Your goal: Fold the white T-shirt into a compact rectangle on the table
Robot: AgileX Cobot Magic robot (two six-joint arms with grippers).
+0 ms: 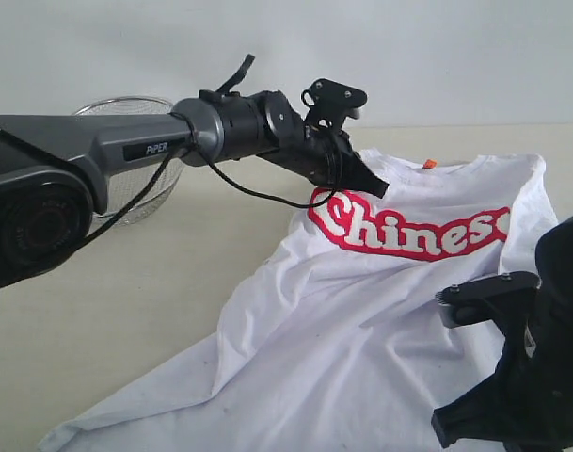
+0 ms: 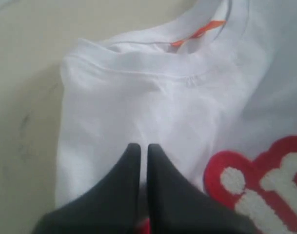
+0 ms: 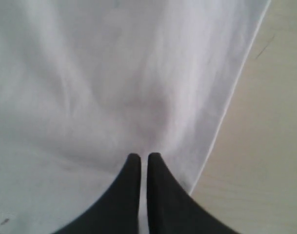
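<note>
Tee [image 1: 361, 311]: spread on worktop [image 1: 126, 311], unfolded.
L fingers [image 2: 131, 170]: closed, empty, over shoulder, prob. pre-grab.
R fingers [image 3: 131, 175]: closed, empty, near edge.

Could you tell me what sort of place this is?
Likely a robotics lab workbench: a pale beige tabletop, a plain white wall, and a dark grey robot arm over a white lettered T-shirt.
</note>
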